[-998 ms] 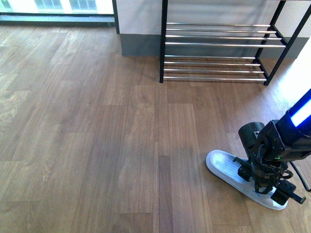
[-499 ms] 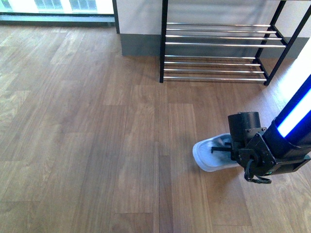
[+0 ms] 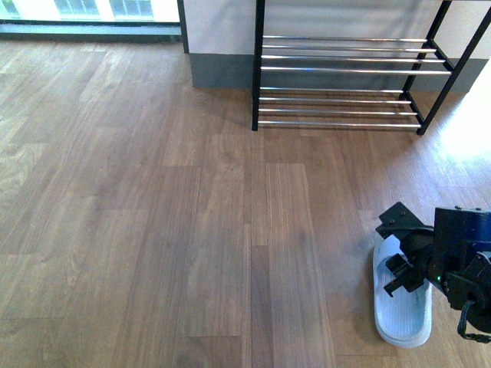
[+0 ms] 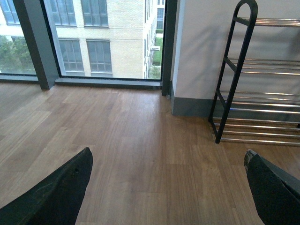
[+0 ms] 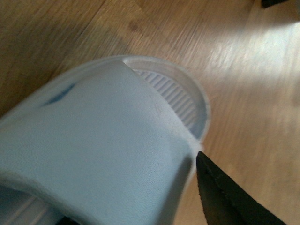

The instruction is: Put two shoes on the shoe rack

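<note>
One shoe shows, a pale blue slide sandal (image 3: pixel 400 307), at the lower right of the front view, lengthwise over the wood floor. My right gripper (image 3: pixel 405 267) is half open at its far end. In the right wrist view the wide strap (image 5: pixel 93 150) fills the frame, and one dark finger (image 5: pixel 225 197) presses its edge. The shoe rack (image 3: pixel 337 70) stands against the back wall with bare chrome rods. It also shows in the left wrist view as the shoe rack (image 4: pixel 234 70). My left gripper (image 4: pixel 166 197) is open over bare floor, well short of the rack.
A grey skirting (image 3: pixel 222 73) runs under the white wall beside the rack. Floor-level windows (image 4: pixel 93 37) line the far left. Wood flooring (image 3: pixel 192 230) stretches between me and the rack.
My right gripper swung the sandal from pointing left, back toward the lower right; it now lies lengthwise, toe away from the camera. The left arm has not visibly moved.
</note>
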Tool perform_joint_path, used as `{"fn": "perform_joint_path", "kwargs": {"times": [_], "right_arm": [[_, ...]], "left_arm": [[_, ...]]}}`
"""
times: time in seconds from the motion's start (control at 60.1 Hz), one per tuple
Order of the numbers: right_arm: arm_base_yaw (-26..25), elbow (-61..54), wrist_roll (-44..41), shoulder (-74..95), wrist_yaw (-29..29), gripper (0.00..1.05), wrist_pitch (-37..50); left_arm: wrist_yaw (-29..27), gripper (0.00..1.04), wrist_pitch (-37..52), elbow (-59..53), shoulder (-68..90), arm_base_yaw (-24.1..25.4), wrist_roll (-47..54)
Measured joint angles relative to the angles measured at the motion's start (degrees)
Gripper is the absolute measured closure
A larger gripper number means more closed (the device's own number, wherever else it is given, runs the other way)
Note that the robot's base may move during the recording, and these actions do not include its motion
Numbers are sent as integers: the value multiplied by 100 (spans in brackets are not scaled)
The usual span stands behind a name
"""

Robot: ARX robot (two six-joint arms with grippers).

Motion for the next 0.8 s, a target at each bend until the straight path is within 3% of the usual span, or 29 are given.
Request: {"fn": "perform_joint_path", "kwargs": {"times": [0.266, 0.732, 0.799], "right_arm": [[-111, -262, 2035, -153, -216, 8, -350], [-323, 85, 3864, 315, -439, 9, -452], [-304, 144, 4046, 374, -439, 18, -417]], "left_arm": [[0, 9, 0, 0, -2, 0, 0], [0, 9, 0, 0, -2, 0, 0], [0, 9, 0, 0, -2, 0, 0]]}}
